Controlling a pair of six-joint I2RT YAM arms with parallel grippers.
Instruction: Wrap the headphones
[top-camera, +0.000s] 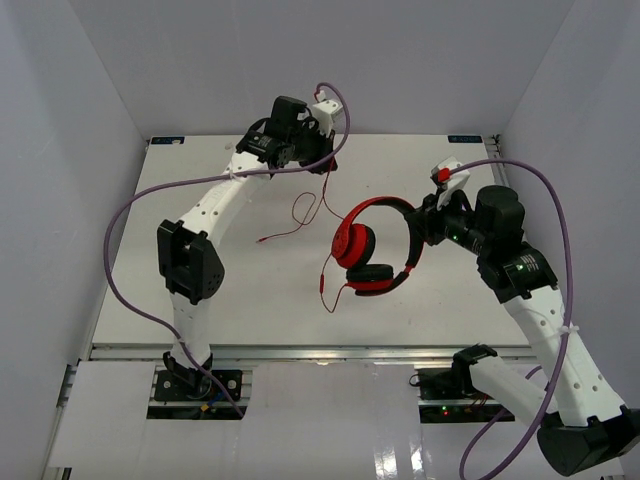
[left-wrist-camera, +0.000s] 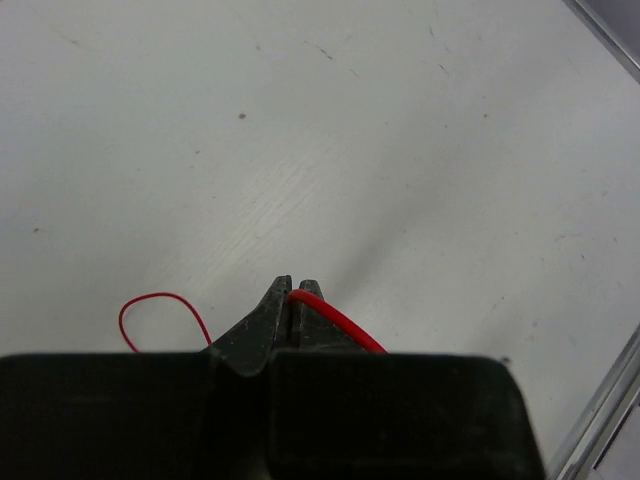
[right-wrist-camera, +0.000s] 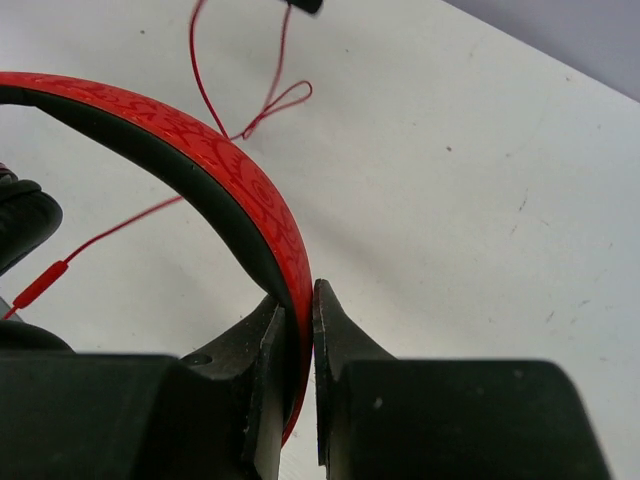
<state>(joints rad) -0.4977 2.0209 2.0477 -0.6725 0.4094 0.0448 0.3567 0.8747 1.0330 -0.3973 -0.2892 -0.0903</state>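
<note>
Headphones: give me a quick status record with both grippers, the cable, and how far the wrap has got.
headphones: centre-right of the table, ear cups close together
right gripper: shut on the headband
left gripper: shut on the cable, at the far side of the table
cable lie: loose, looping on the table between the left gripper and the ear cups
wrap progress: no turns visible around the headphones
ear cups on the table or lifted: cannot tell

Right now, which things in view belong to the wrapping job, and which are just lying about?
Job: headphones, headband clamped in the right gripper; their thin red cable, pinched in the left gripper.
Not the job: purple arm cables; white table.
</note>
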